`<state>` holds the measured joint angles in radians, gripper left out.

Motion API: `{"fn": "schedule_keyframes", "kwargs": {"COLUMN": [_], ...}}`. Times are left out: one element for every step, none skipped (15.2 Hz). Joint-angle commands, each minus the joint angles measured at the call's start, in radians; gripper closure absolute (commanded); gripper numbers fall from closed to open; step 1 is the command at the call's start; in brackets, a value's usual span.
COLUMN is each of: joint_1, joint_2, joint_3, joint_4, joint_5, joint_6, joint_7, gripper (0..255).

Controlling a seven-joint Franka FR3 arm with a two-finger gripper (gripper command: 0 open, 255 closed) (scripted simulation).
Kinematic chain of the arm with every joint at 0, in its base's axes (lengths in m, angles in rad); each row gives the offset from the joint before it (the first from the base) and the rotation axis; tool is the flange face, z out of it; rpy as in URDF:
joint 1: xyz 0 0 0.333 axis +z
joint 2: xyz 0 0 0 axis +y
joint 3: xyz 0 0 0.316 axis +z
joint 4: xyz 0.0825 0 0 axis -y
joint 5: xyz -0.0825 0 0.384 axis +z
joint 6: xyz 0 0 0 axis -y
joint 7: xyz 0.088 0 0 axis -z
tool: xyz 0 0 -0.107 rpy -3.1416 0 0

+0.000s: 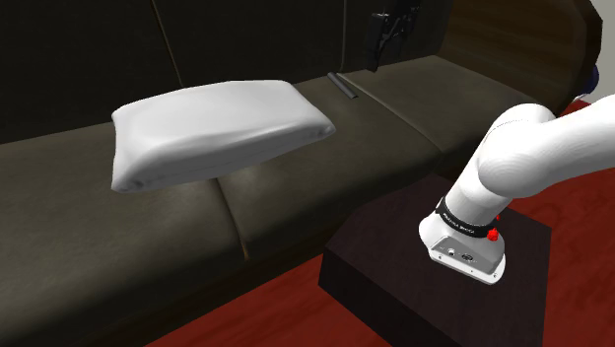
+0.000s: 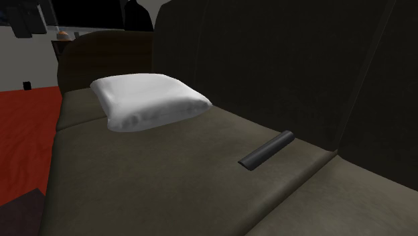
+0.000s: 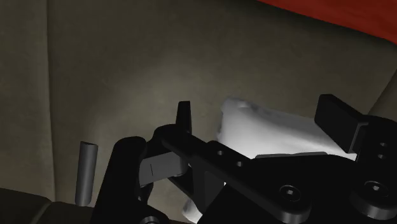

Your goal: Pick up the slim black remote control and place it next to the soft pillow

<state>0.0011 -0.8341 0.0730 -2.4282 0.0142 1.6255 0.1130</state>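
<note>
The slim dark remote (image 2: 266,150) lies flat on the sofa (image 2: 167,181) seat, close to the backrest and right by the seam between two cushions. It is well apart from the white pillow (image 1: 217,133) further along the same seat. The gripper (image 3: 259,107) hangs above the cushions with its fingers spread and nothing clasped. Seen along the hand, the remote lies off to one side, outside the fingers (past the narrower-looking one), while the pillow shows in the gap between them, untouched. The white arm (image 1: 532,158) reaches over from its dark stand (image 1: 434,276) on the red floor (image 1: 276,315).
</note>
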Motion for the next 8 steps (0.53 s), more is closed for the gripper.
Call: {"fn": "schedule_keyframes", "kwargs": {"joint_1": [0.000, -0.009, -0.019, -0.028, -0.036, -0.045, -0.053, -0.061], "joint_2": [0.000, 0.028, 0.056, 0.086, 0.116, 0.146, 0.178, 0.210], "joint_3": [0.000, -0.013, -0.027, -0.040, -0.053, -0.066, -0.078, -0.091], "joint_4": [0.000, 0.002, 0.006, 0.011, 0.017, 0.024, 0.033, 0.042], "joint_5": [0.000, -0.008, -0.016, -0.023, -0.030, -0.036, -0.041, -0.046], "joint_6": [0.000, 0.022, 0.044, 0.066, 0.087, 0.108, 0.128, 0.148], "joint_7": [0.000, -0.009, -0.018, -0.027, -0.035, -0.044, -0.052, -0.061], "gripper": [0, 0, 0, 0, 0, 0, 0, 0]}}
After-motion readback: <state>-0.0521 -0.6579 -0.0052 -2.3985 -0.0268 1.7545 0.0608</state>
